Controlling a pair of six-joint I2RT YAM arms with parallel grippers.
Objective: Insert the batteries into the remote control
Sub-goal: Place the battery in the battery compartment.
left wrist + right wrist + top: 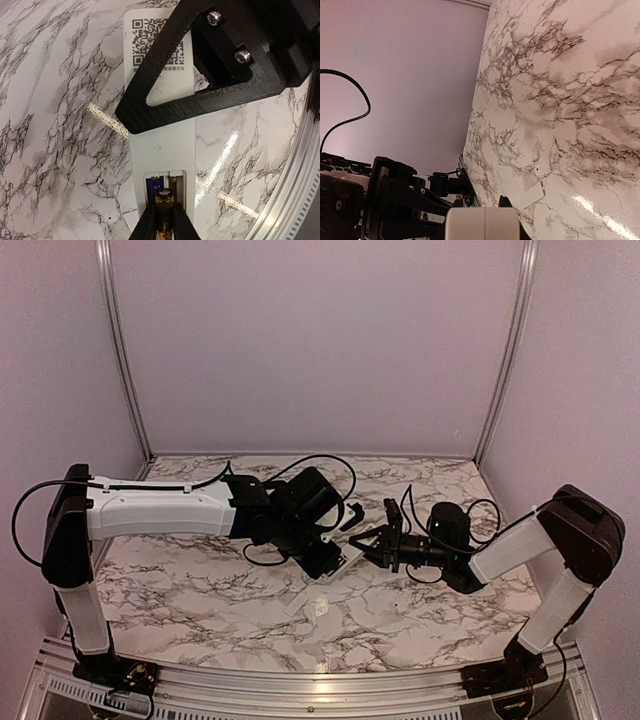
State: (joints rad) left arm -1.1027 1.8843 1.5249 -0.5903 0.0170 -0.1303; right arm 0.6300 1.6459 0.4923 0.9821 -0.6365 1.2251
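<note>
At six o'clock on the remote control (162, 150) your right hand (368, 542) clamps, the bay (165, 176) holds a blue battery (153, 187); your left hand (163, 214) pinches a gold battery (163, 199).

The back of the white remote control (162, 145) has a square black-and-white code (147, 37) printed near one end, the kind you scan with a phone. Part of the code is covered up. Just under it is one line of tiny letters (176, 69), too small and too hidden to read.
</note>
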